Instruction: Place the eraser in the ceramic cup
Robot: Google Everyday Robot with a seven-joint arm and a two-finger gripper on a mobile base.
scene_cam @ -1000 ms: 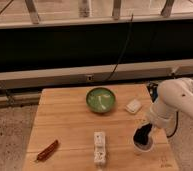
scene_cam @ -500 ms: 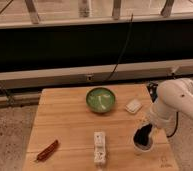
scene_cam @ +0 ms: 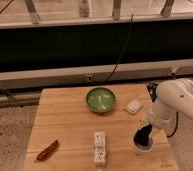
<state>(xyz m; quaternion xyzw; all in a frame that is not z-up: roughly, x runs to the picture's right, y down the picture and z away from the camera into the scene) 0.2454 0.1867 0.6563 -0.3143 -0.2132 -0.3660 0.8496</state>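
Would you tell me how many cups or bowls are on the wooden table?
2. The green bowl sits far-centre on the table; the ceramic cup stands by the near edge on the picture's right, with the gripper at its mouth. None looks hidden.

A green bowl (scene_cam: 100, 99) sits at the back middle of the wooden table (scene_cam: 65, 120), a pale flat block (scene_cam: 134, 105) just to its right. A white box (scene_cam: 100, 147) lies near the front edge, a long red thing (scene_cam: 47, 150) at front left
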